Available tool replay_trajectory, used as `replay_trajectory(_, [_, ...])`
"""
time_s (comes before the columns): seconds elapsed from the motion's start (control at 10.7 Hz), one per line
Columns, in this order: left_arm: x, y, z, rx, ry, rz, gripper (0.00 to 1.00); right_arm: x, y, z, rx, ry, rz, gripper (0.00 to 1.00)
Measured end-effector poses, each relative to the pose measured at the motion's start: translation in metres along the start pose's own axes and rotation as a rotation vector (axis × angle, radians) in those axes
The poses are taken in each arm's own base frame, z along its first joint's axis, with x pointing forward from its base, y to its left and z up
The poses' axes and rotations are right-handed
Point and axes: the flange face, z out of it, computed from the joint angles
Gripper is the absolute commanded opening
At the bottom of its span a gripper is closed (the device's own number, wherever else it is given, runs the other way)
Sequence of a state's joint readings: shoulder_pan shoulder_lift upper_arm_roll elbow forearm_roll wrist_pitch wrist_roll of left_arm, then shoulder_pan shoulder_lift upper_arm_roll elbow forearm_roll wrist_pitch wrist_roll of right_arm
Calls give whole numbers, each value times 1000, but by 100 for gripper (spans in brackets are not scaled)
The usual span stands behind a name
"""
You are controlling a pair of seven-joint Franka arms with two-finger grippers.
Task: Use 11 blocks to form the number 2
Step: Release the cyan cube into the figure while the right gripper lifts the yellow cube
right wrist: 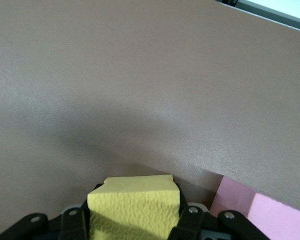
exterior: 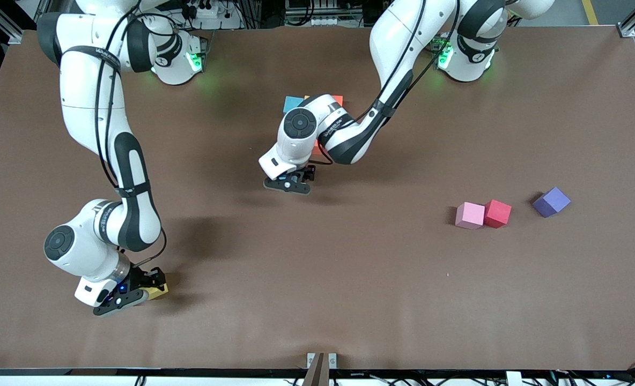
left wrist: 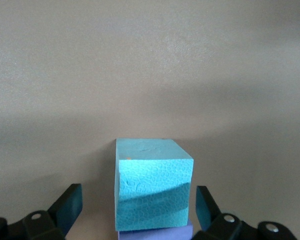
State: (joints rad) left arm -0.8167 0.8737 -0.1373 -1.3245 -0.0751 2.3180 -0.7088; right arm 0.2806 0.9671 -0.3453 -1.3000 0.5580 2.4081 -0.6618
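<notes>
My left gripper point(exterior: 292, 185) stands open at the table's middle. In the left wrist view a light blue block point(left wrist: 152, 192) sits between its fingers point(left wrist: 69, 206), with a gap on each side, and a purple block point(left wrist: 155, 234) touches its lower edge. My right gripper point(exterior: 147, 294) is shut on a yellow block point(exterior: 157, 291) point(right wrist: 135, 207), low over the table at the right arm's end. A pink block point(right wrist: 262, 212) lies beside it. A blue block point(exterior: 293, 103) and an orange block point(exterior: 338, 99) lie near the bases. My left arm partly hides another orange block point(exterior: 317, 148).
A pink block point(exterior: 469, 215) and a crimson block point(exterior: 497, 213) lie touching toward the left arm's end. A purple block point(exterior: 551, 202) lies apart, beside them. The brown table mat point(exterior: 349, 279) spreads between both groups. A bracket point(exterior: 321, 362) sits at the front edge.
</notes>
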Motion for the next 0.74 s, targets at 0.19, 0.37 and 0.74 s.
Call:
replay_trajectory(0.19, [4,4,-9,-14,16,-1,100,7,-20,0,32,-26,-4,15])
replay_trajectory(0.37, [17,6,-53,-33,52,-19,100,14,-39,-8,88,-82,12,16])
replay_trajectory(0.74, [66,-112,-195,192,-67,-166,100,33,-66,-62,130,-157,-72,16])
